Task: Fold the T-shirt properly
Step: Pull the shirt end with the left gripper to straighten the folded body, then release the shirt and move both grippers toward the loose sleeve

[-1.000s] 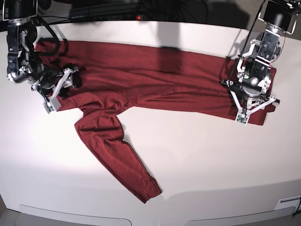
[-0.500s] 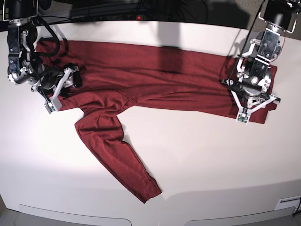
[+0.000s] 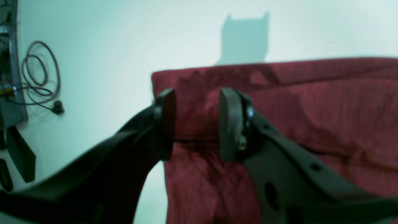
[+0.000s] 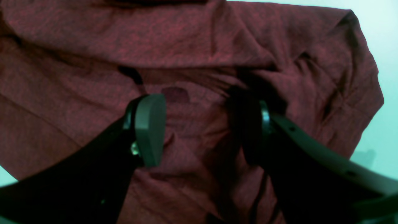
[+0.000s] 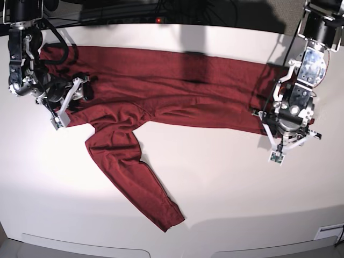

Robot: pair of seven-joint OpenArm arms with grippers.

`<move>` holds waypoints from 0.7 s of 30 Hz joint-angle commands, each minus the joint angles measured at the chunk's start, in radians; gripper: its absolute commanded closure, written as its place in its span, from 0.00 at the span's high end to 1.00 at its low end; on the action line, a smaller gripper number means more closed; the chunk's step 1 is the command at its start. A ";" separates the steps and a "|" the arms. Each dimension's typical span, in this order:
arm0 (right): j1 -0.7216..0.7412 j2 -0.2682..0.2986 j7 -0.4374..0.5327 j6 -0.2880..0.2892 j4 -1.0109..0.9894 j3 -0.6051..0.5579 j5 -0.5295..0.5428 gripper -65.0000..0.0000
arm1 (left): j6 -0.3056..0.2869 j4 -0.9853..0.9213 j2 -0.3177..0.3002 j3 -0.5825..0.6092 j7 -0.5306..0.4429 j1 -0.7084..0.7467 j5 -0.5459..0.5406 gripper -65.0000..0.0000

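Note:
The dark red T-shirt (image 5: 177,86) lies as a long band across the far half of the table, with one sleeve (image 5: 134,183) trailing toward the front. My left gripper (image 5: 279,148) is at the shirt's right end. In the left wrist view it (image 3: 197,124) is open, its fingers straddling the fabric (image 3: 311,102) near a corner. My right gripper (image 5: 58,113) is at the shirt's left end. In the right wrist view it (image 4: 199,127) is open wide just above wrinkled fabric (image 4: 186,40).
The white table (image 5: 226,183) stretches in front of the shirt to a front edge with a pale rim. A loop of black cable (image 3: 40,81) lies at the table's edge beside the left arm. Dark equipment lines the far edge.
My left gripper has moved toward the table's front, along the shirt's right end. The right arm has barely shifted. The shirt's middle and its sleeve lie as before.

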 commanded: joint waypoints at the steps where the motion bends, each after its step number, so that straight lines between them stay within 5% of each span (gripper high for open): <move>1: 0.000 0.014 -0.029 -0.012 -0.007 0.001 -0.053 0.56 | 0.006 0.020 -0.009 -0.006 -0.010 -0.033 0.013 0.35; 7: 0.009 0.017 0.042 -0.034 -0.118 0.001 -0.152 0.56 | 0.006 0.019 -0.009 -0.006 0.014 -0.083 0.013 0.35; 21: 0.055 0.132 -0.006 -0.025 -0.186 0.002 -0.085 0.56 | 0.006 0.019 -0.016 -0.006 -0.021 -0.105 0.012 0.35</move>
